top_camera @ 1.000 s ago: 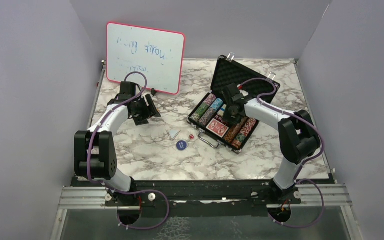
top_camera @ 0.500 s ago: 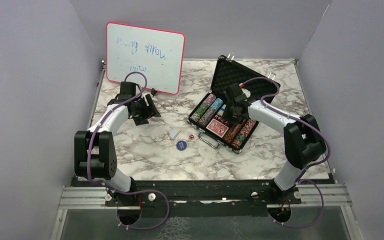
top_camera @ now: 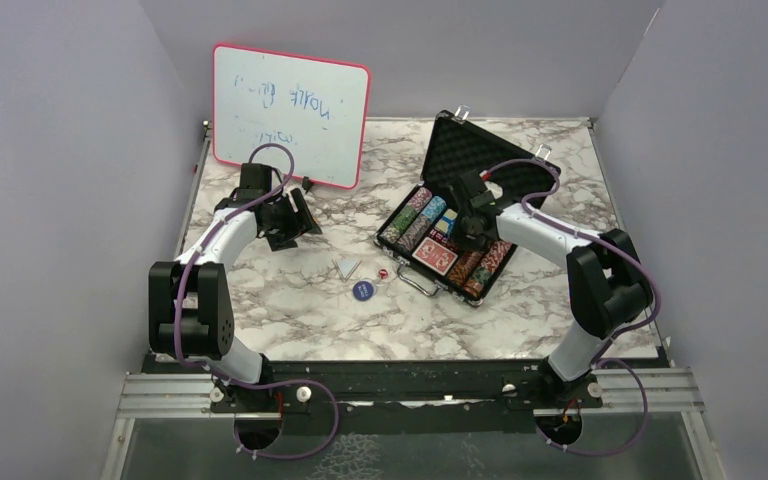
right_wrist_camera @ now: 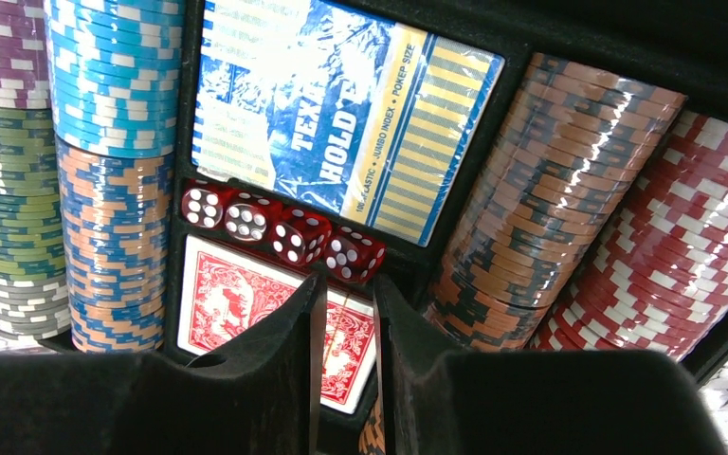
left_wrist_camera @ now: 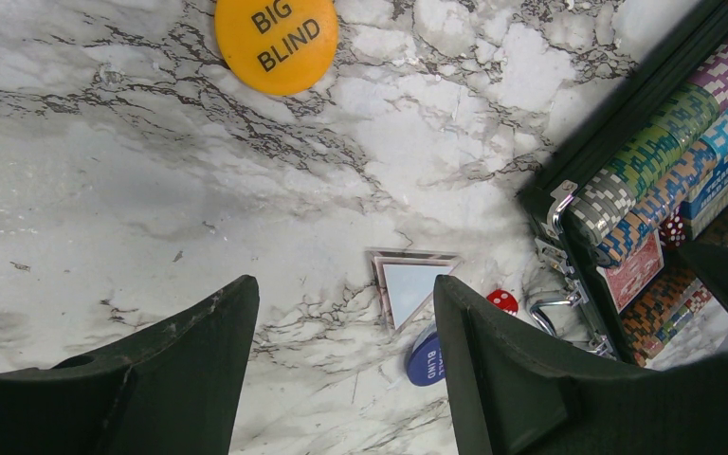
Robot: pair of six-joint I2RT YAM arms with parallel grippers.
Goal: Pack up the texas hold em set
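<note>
Only my right wrist shows 4 dice (right_wrist_camera: 282,230) in the case (top_camera: 485,160); only my left shows 1 orange button (left_wrist_camera: 276,40). My left gripper (left_wrist_camera: 343,296) gapes wide, and my right gripper (right_wrist_camera: 346,289) is pinched nearly closed, empty.

The right arm (top_camera: 545,232) swings its elbow out to the right. The right fingers (right_wrist_camera: 289,341) stay almost still over the case (top_camera: 480,150), beside the blue card box (top_camera: 445,222).

Right gripper (top_camera: 468,233) hangs over the open black case (top_camera: 480,150); a blue button (top_camera: 362,290) lies on the marble table (top_camera: 290,312).
</note>
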